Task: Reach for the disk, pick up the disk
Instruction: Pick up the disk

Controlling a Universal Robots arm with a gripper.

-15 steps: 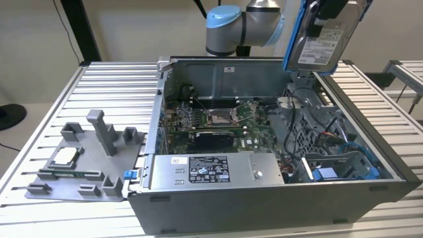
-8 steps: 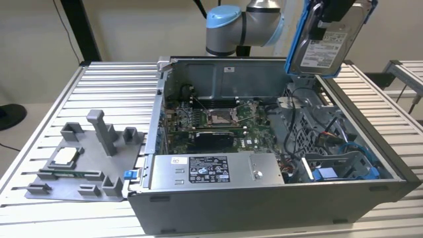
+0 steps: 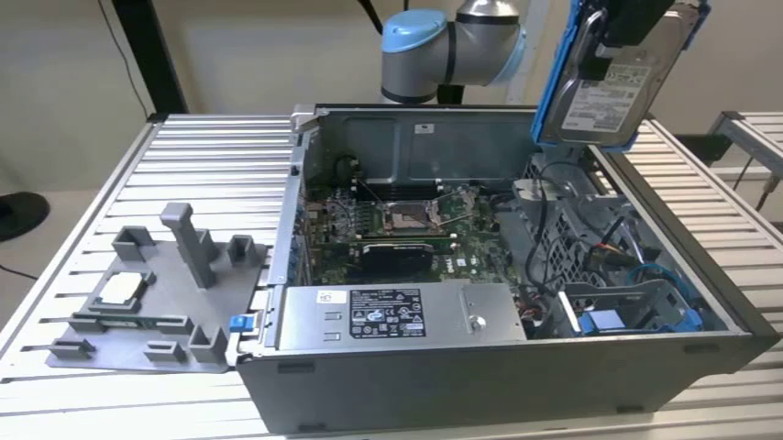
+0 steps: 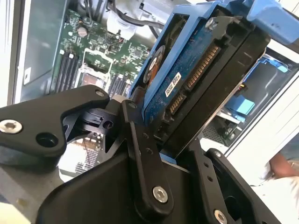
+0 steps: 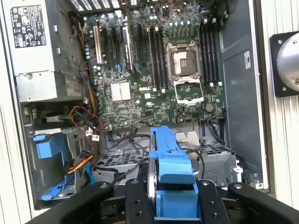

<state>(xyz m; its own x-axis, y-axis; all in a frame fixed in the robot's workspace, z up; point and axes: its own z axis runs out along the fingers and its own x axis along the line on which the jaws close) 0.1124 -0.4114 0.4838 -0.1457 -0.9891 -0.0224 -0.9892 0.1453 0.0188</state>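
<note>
Raised arm's fingers [image 5: 135,205] clamp the disk [image 3: 608,87] above the case [image 3: 490,367].

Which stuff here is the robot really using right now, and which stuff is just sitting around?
Using:
- the disk, lifted above the computer case
- the gripper, shut on the disk

Sitting around:
- grey box with label in the case
- grey holder with a small silver chip on the table

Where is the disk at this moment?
The disk is held in the hand, lifted above the open computer case, at the exterior view's upper right, near the arm's blue-capped joint.
</note>
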